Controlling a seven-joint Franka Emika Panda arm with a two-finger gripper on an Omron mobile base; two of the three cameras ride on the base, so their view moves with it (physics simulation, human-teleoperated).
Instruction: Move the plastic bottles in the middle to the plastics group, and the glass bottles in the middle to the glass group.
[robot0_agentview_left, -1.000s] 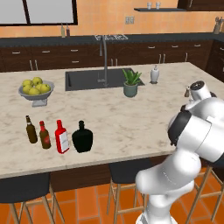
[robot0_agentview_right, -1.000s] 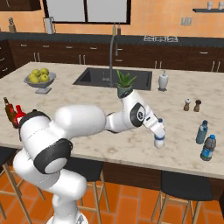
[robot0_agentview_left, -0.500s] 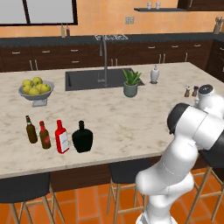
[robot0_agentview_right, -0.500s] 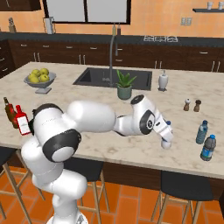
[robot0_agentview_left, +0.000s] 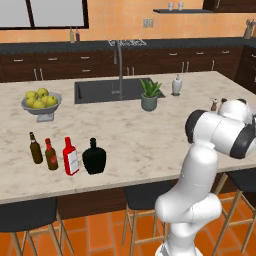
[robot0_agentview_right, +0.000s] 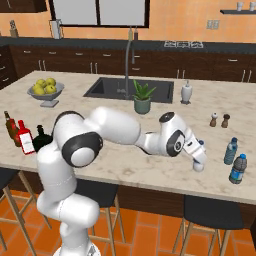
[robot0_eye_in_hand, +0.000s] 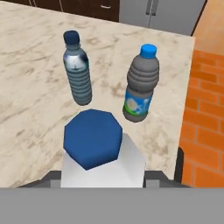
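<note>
Held bottle (robot0_eye_in_hand: 103, 164): clear-white body, dark blue cap. Two bottles beyond: one grey-blue, dark-capped (robot0_eye_in_hand: 77, 68); one grey, bright blue cap, blue-green label (robot0_eye_in_hand: 140, 83). Countertop (robot0_eye_in_hand: 30, 87): beige veined marble. Floor (robot0_eye_in_hand: 208, 109): orange brick.

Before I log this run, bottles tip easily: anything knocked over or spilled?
Nothing stands out. The dark-capped bottle and the labelled bottle near the hand stand upright; no spill shows on the counter.
</note>
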